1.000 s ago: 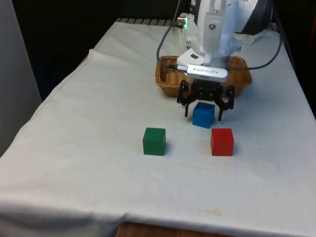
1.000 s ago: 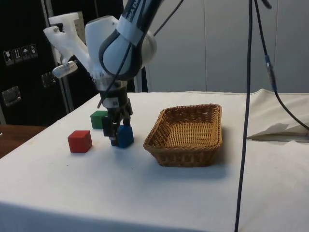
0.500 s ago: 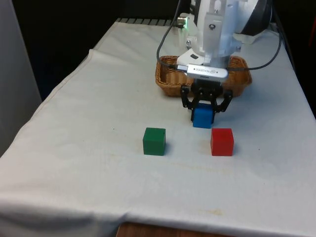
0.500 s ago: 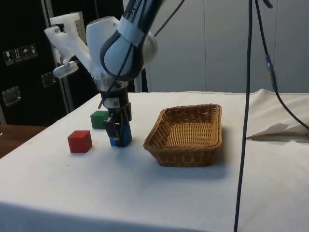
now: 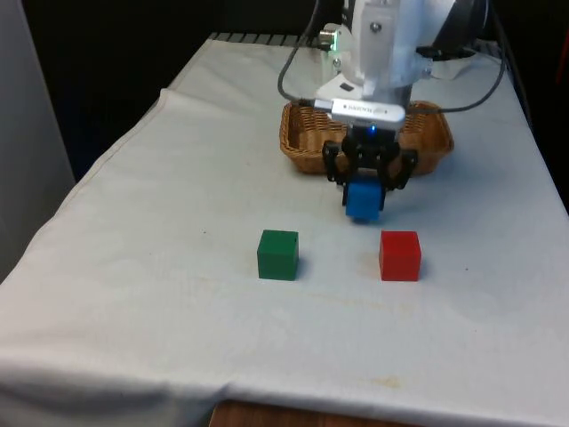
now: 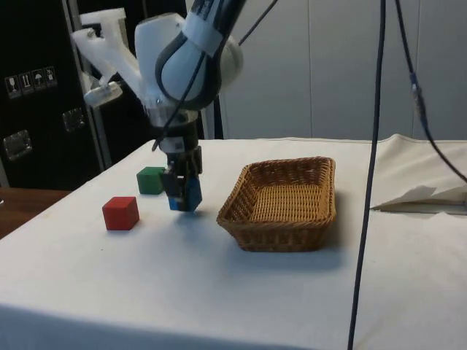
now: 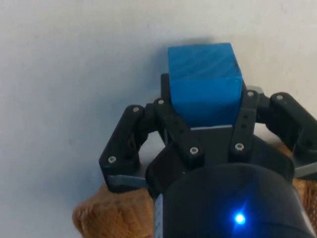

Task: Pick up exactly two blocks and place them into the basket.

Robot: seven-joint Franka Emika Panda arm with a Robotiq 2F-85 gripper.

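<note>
My black gripper [image 5: 364,197] is shut on the blue block [image 5: 364,202], which hangs a little above the white cloth, just in front of the wicker basket [image 5: 298,147]. In the side view the blue block [image 6: 186,195] is lifted between the gripper [image 6: 182,195] fingers, beside the basket [image 6: 284,205]. In the wrist view the blue block [image 7: 204,84] sits clamped between the two fingers [image 7: 171,116]. A green block [image 5: 278,254] and a red block [image 5: 399,255] rest on the cloth nearer the camera in the front view. The basket holds nothing that I can see.
Cables hang from the arm over the basket's side [image 6: 376,146]. The cloth has a raised fold at the front view's left [image 5: 164,98]. In the side view the red block [image 6: 120,213] and green block [image 6: 150,180] lie beyond the gripper, away from the basket.
The gripper shut on the blue block, then lifted it off the cloth. The green and red blocks have not moved.
</note>
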